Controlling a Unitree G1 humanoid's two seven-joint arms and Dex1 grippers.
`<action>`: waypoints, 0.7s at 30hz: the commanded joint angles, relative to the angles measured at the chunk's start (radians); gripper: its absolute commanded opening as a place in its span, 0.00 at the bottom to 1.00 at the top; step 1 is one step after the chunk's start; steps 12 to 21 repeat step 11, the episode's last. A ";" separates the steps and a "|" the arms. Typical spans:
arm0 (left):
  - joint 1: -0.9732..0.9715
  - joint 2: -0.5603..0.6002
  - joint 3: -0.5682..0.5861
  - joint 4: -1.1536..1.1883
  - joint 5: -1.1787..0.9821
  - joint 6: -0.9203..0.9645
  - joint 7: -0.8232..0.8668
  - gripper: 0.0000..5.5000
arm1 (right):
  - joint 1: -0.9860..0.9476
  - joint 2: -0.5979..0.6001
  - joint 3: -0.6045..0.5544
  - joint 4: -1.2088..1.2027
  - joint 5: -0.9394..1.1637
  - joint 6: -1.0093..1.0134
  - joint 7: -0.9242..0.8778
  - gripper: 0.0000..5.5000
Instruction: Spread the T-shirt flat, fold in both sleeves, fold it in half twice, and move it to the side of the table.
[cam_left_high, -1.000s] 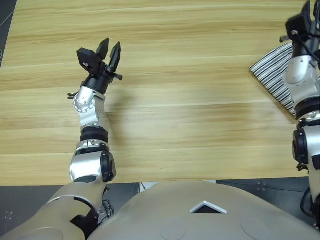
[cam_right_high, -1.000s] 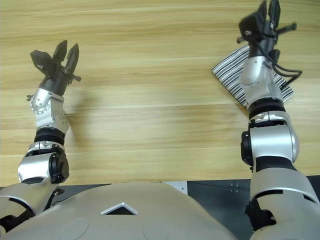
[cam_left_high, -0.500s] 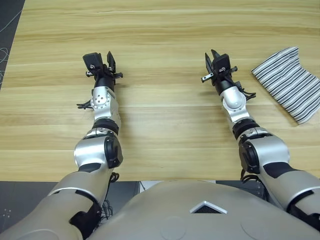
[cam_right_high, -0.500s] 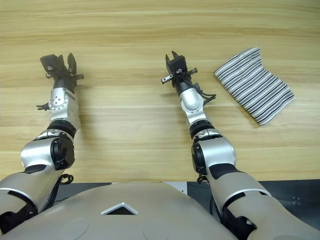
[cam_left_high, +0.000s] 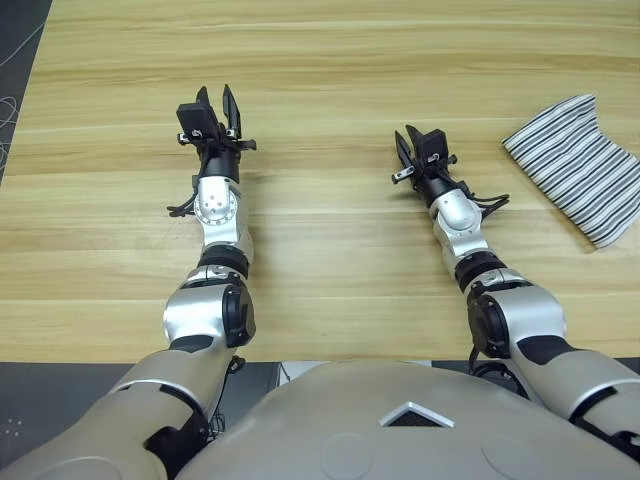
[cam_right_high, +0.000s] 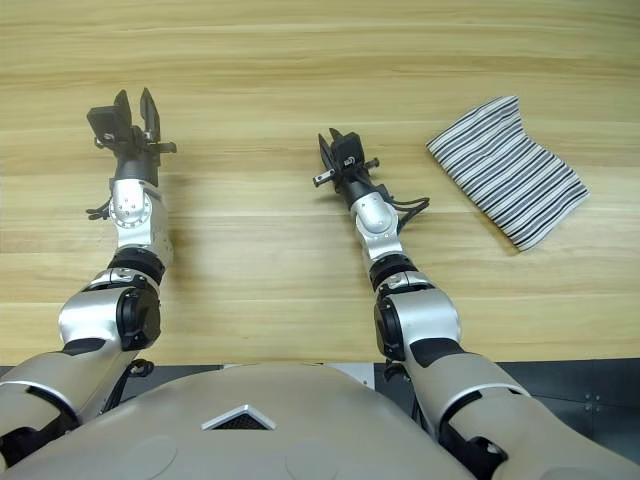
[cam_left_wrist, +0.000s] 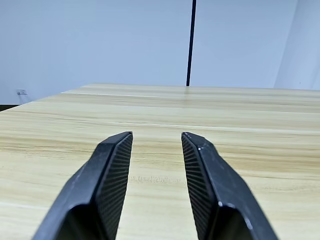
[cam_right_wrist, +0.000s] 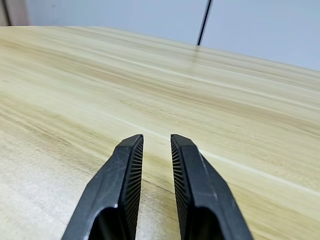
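Black-and-white striped fabric, that's the T-shirt (cam_left_high: 575, 165), already folded into a small chunky packet, with one wavy edge on the far side. Sits a bit tilted at the robot's right edge of the bench (cam_left_high: 330, 60), well apart from both arms and touched by neither.

Light wood-grain top on the bench, long planks running side to side in paler and darker bands. Dark floor (cam_left_high: 15, 60) just past the left edge. From the wrist cameras, a plain pale blue-grey wall (cam_left_wrist: 100, 40) behind the bench's far edge, plus a thin dark vertical line (cam_left_wrist: 191, 42) going up it. Pole or seam, can't tell.

Left pincer (cam_left_high: 215, 93) out over the left part of the bench, pointing away from the body, fingers parted a fair bit, holding nothing. Right pincer (cam_left_high: 404, 134) nearer the middle, between the left one and the T-shirt, angled slightly leftward, gap pretty narrow, also holding nothing. Ribbed black pads (cam_right_wrist: 134, 170) on the inner faces. Hovering low or actually touching the wood? Honestly can't tell.
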 joint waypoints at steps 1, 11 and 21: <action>0.037 -0.014 -0.003 -0.052 -0.030 -0.032 -0.089 0.33 | 0.055 -0.007 0.014 -0.026 -0.003 -0.021 0.054 0.18; 0.031 -0.025 -0.108 -0.048 0.100 -0.002 -0.047 0.46 | 0.081 -0.078 0.131 -0.083 -0.162 -0.137 -0.022 0.29; 0.031 -0.025 -0.108 -0.048 0.100 -0.002 -0.047 0.46 | 0.081 -0.078 0.131 -0.083 -0.162 -0.137 -0.022 0.29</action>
